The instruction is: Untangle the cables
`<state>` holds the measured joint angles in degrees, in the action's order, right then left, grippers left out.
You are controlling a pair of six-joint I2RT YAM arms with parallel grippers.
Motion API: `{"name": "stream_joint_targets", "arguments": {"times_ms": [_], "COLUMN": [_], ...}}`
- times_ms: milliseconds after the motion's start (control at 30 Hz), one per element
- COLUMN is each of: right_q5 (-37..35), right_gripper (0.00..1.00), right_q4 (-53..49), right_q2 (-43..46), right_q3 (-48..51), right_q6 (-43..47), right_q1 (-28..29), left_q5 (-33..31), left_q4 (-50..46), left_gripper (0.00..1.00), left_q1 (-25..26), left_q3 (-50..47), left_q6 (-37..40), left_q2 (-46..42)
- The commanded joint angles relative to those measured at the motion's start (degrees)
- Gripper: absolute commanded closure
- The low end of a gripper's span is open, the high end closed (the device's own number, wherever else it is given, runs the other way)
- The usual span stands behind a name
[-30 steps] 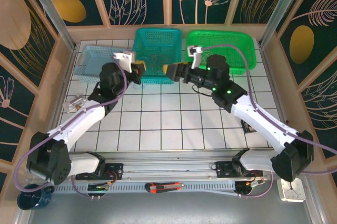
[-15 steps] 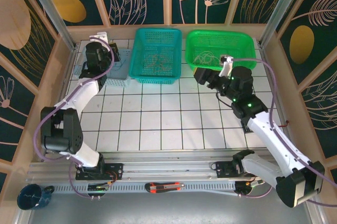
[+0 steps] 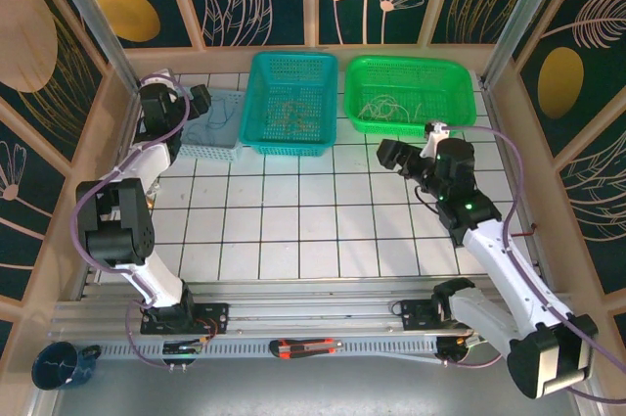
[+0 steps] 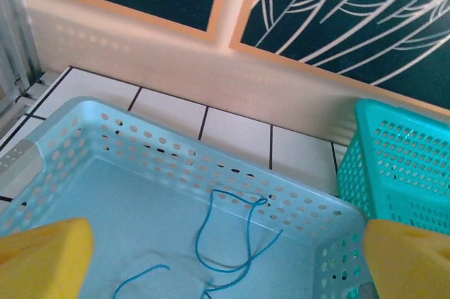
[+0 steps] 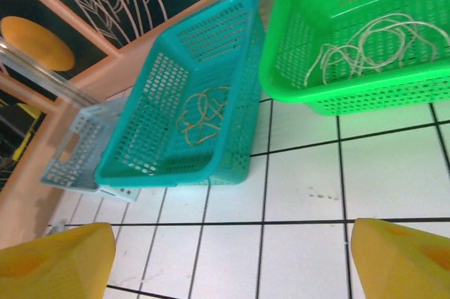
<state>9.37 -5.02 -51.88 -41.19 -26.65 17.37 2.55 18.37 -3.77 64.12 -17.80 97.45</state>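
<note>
The cables lie apart in three baskets. A blue cable [image 4: 235, 243] [image 3: 217, 120] rests loose on the floor of the light blue basket [image 4: 176, 151]. A brownish-yellow cable [image 5: 200, 116] [image 3: 293, 113] is curled in the teal basket [image 5: 239, 165]. A whitish cable [image 5: 365, 46] [image 3: 391, 103] is looped in the green basket [image 5: 281, 67]. My left gripper [image 4: 225, 264] [image 3: 199, 106] hangs open over the light blue basket, its yellow pads [image 4: 42, 257] wide on either side of the blue cable and holding nothing. My right gripper [image 5: 232, 257] [image 3: 391, 155] is open above bare white tiles.
The three baskets stand in a row along the back wall, the light blue one [image 3: 210, 150] in the far left corner. Side walls close in on both sides. An orange cutter [image 3: 303, 346] lies on the near rail and a blue cup [image 3: 59, 365] sits at bottom left.
The left arm swung from the teal basket to the light blue basket and opened; the blue cable now lies loose there. The right arm drew back from the baskets toward the right.
</note>
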Motion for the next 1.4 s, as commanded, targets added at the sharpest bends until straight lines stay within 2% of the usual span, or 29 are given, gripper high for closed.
{"name": "stream_joint_targets", "arguments": {"times_ms": [0,133,333,500,567,700,833,1033,1100,1200,1267,1333,1367], "right_q5": [-3.5,-9.1,-26.7,-40.7,-43.7,-47.9,-47.8,-40.6,-34.2,-26.1,-22.4,-17.1,-16.9], "right_gripper": [0.07,0.03,0.01,0.01,0.01,0.01,0.01,0.01,0.01,0.01,0.01,0.01,0.01], "right_q4": [-0.2,-1.2,1.2,18.5,26.4,35.9,47.6,71.0,79.5,86.6,94.0,91.2,95.4], "right_q2": [2.0,2.4,3.0,3.3,1.7,-5.5,-14.8,-24.0,-24.7,-28.1,-34.1,-36.2,-39.7], "right_q3": [0.7,0.8,4.4,14.9,18.5,21.6,24.3,31.2,34.3,35.9,36.4,34.9,34.2], "right_q6": [1.2,1.5,0.4,3.5,7.7,15.5,21.3,27.3,26.8,24.6,24.3,26.0,27.2], "right_q1": [-1.1,-1.5,-1.6,-1.7,-1.9,-3.5,-5.4,-7.6,-10.8,-15.5,-16.8,-16.5,-16.2], "left_q5": [1.2,3.1,3.7,-1.3,-3.2,-9.8,-12.2,-8.6,-6.7,-4.6,-3.3,-2.7,-2.4], "left_q4": [0.2,-0.3,1.2,11.6,16.7,27.6,34.3,47.5,50.8,56.1,58.3,60.8,61.7], "left_gripper": [0.01,0.01,0.01,0.01,0.01,0.01,0.01,0.01,0.01,0.01,0.01,0.01,0.01], "left_q1": [-0.4,-0.4,-0.4,-0.4,-0.4,-0.4,-0.3,-0.4,-0.3,0.1,0.3,0.4,0.4], "left_q3": [1.3,-0.4,-8.9,-25.4,-31.8,-43.2,-47.6,-52.5,-53.0,-53.3,-53.4,-53.8,-53.6], "left_q6": [-2.6,-3.5,-2.9,0.1,2.3,5.4,8.2,7.9,8.5,10.2,10.8,11.0,11.1], "left_q2": [-2.5,-5.7,-15.0,-26.1,-29.6,-33.5,-30.8,-23.1,-19.9,-15.7,-13.5,-11.4,-9.9]}}
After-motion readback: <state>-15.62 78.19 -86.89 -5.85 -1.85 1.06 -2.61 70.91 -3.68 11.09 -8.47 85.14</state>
